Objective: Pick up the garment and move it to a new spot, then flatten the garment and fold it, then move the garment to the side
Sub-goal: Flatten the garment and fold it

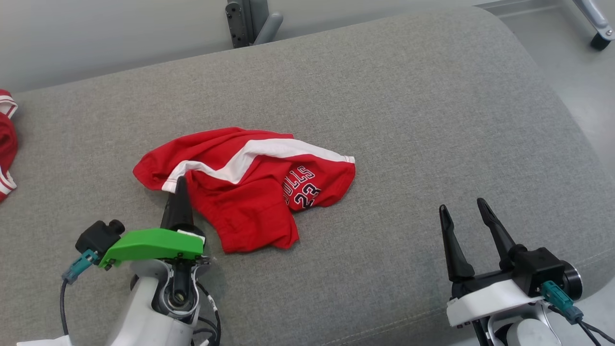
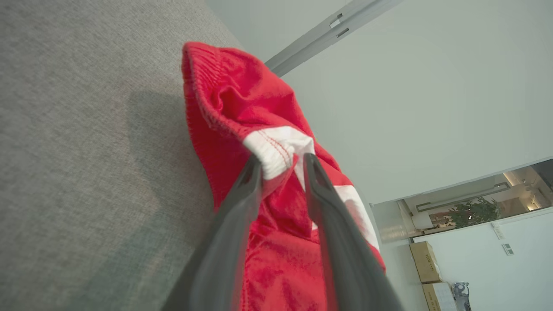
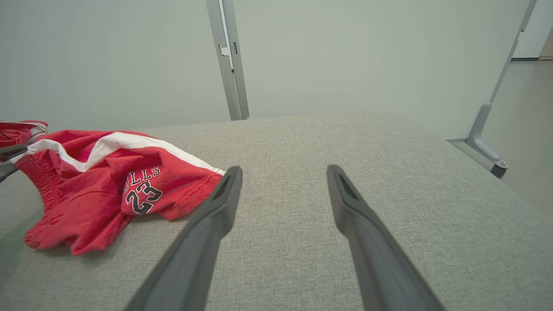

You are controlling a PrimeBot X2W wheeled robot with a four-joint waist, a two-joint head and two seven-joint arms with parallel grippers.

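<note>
The garment [image 1: 250,187], red shorts with a white stripe and "BULLS 23" print, lies crumpled on the grey cushioned surface [image 1: 408,120] left of centre. My left gripper [image 1: 180,185] reaches its near left edge. In the left wrist view that gripper [image 2: 281,164] is closing on the garment's [image 2: 242,99] white-banded hem, with cloth bunched between both fingers. My right gripper [image 1: 462,205] hovers open at the lower right, well clear of the cloth. In the right wrist view its fingers [image 3: 224,198] are spread over bare fabric, with the garment [image 3: 108,181] off to the left.
Another red and white piece of clothing [image 1: 6,144] lies at the surface's far left edge. A metal post [image 1: 250,19] stands behind the far edge. The rounded right end of the surface drops to the floor, where a frame foot [image 1: 598,29] stands.
</note>
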